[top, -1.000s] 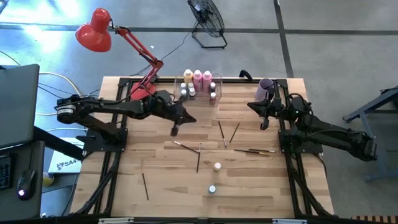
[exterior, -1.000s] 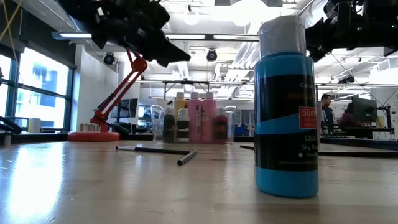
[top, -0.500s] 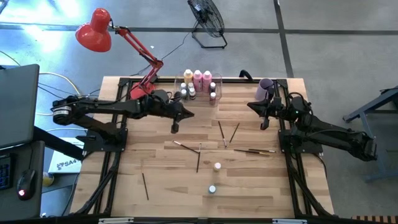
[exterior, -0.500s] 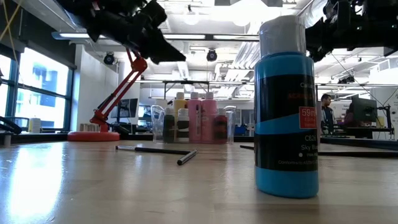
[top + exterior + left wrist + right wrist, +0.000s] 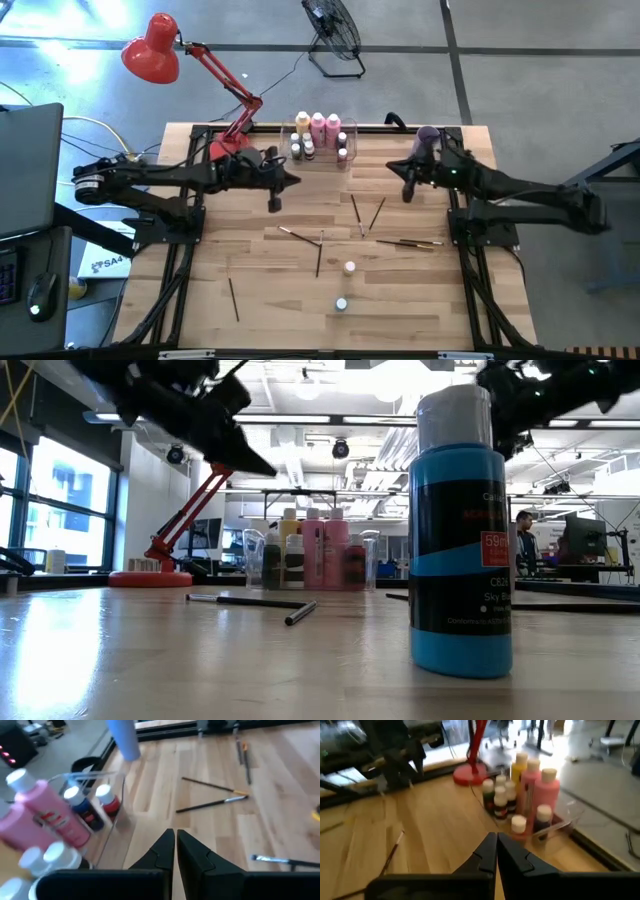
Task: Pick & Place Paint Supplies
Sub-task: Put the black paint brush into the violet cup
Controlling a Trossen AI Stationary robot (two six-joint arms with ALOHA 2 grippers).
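Two arms are up over the counter [image 5: 400,310] and neither is carrying anything! Left gripper [image 5: 274,204] hangs at about ten o'clock, just in front of the clear bin [image 5: 296,135], jaws pressed together and empty. Right gripper [image 5: 408,193] sits at two o'clock beside the lilac cup [image 5: 428,137], jaws also shut tight, nothing between them. Most bottles are home: the tall pink and yellow-orange bottles [image 5: 318,123] stand in the bin at twelve o'clock with small capped ones around them. Left out are the paintbrushes [image 5: 366,212], scattered across the centre, and two tiny bottles [image 5: 349,268] towards six o'clock. This looks like a gap between picks. Next, I'd say, a gripper must open, drop over a brush or a stray bottle, and close squarely.
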